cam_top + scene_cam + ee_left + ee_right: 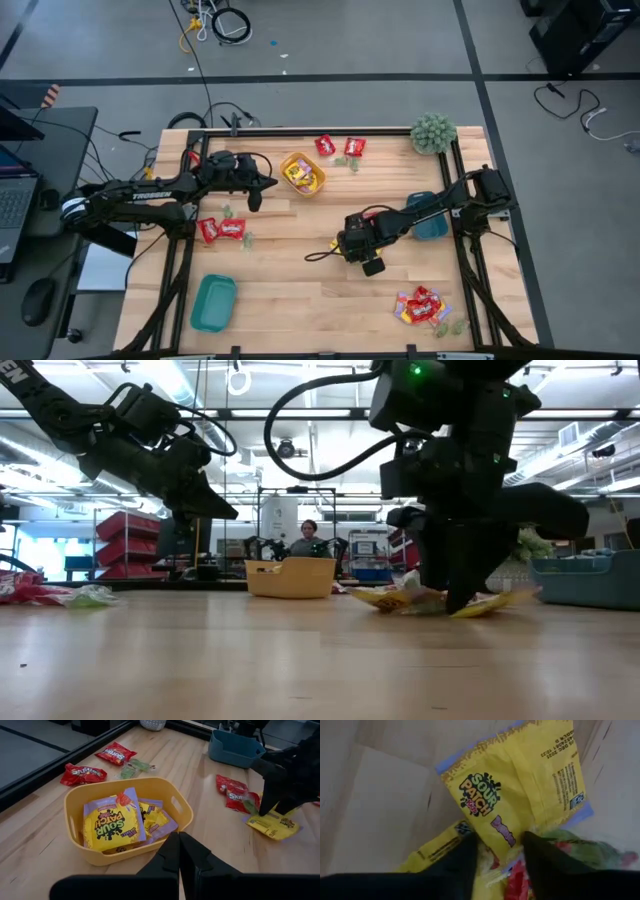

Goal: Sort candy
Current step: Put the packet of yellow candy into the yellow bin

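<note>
My right gripper (502, 862) is open, low over a small heap of candy at the table's middle. Its fingers stand on either side of the near end of a yellow packet (515, 790). A second yellow packet (437, 850), a red one (517, 882) and a green piece (585, 850) lie beside it. My left gripper (179, 851) is shut and empty, above the table just left of the yellow tray (302, 173). That tray (182, 810) holds yellow packets (112, 822). More red packets (222, 230) lie by the left arm. My right gripper comes at the yellow packet's near end (504, 837) from above, pointing down, one finger on each side. The fingertips (462, 598) reach down to the heap on the table. Whether they touch the packet, I cannot tell.
A teal tray (213, 302) sits near left and a blue tray (432, 225) lies under the right arm. Two red packets (339, 146) lie at the far edge and a mixed heap (422, 306) near right. A fuzzy green plant (433, 132) stands far right.
</note>
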